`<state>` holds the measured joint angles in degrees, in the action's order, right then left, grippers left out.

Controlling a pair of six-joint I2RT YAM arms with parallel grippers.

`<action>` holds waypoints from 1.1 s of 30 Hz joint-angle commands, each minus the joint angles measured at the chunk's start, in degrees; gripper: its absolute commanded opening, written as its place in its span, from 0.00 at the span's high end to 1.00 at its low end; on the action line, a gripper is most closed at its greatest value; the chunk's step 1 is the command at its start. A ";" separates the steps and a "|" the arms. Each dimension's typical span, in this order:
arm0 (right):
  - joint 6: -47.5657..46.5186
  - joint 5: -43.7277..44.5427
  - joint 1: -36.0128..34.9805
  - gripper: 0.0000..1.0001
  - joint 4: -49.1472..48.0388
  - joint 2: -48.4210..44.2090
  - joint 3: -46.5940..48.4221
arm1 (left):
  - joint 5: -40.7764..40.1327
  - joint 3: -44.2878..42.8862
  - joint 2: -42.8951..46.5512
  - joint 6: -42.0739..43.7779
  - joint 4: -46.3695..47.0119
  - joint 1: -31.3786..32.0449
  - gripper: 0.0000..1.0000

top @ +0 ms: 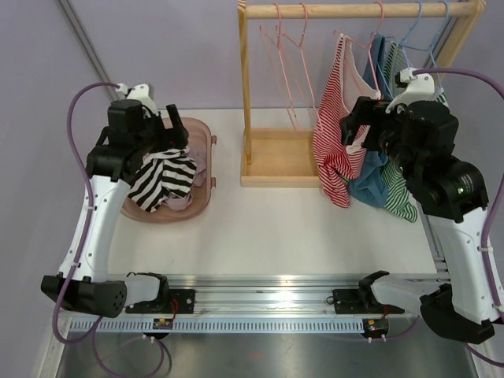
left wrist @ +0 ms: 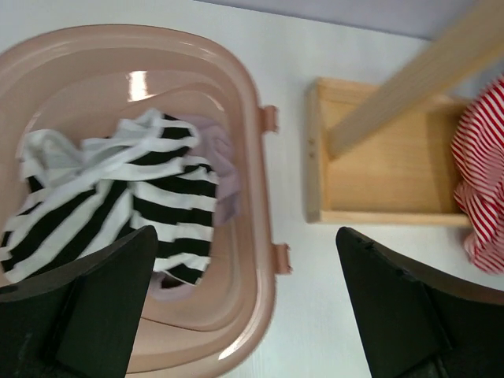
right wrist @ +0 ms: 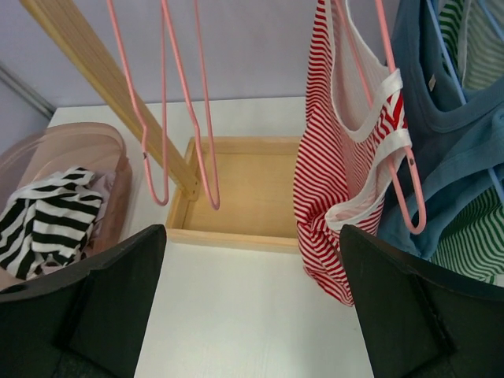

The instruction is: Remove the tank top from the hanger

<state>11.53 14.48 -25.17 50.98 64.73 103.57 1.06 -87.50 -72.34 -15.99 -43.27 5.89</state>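
Both claws gape: left gripper (left wrist: 246, 235) above the basket (left wrist: 264, 205), right gripper (right wrist: 252, 230) facing the red top (right wrist: 315, 181). We should pinch its strap (right wrist: 376, 106), lifting it off the hanger (right wrist: 423, 211).

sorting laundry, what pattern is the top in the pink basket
Black-and-white striped top; left wrist view.
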 commanded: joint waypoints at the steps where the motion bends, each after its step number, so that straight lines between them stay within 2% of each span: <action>1: -3.88 5.55 -0.14 0.01 1.14 2.76 5.75 | -3.32 -1.35 3.51 1.31 -1.37 8.31 0.01; 6: -5.64 6.44 2.57 0.06 0.88 8.74 11.12 | -2.20 3.12 7.73 -0.18 0.02 16.33 0.01; 10: -8.18 5.91 6.70 0.13 1.22 15.75 17.35 | -5.53 6.02 9.93 -0.62 -1.38 25.81 0.01; 19: -13.09 0.73 12.15 0.15 -0.54 27.45 23.86 | -7.29 15.16 16.96 -0.71 -0.94 37.51 0.01; 26: -15.57 0.38 13.48 0.16 -0.27 32.21 26.86 | -8.35 23.42 21.79 0.87 -0.07 39.81 0.01; 33: -18.03 -2.35 14.09 0.33 -0.54 36.85 31.41 | -7.48 26.51 22.33 0.61 1.69 39.81 0.01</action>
<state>-3.92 13.76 -11.66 52.25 99.37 129.67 -6.11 -61.30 -50.48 -16.23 -44.47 45.50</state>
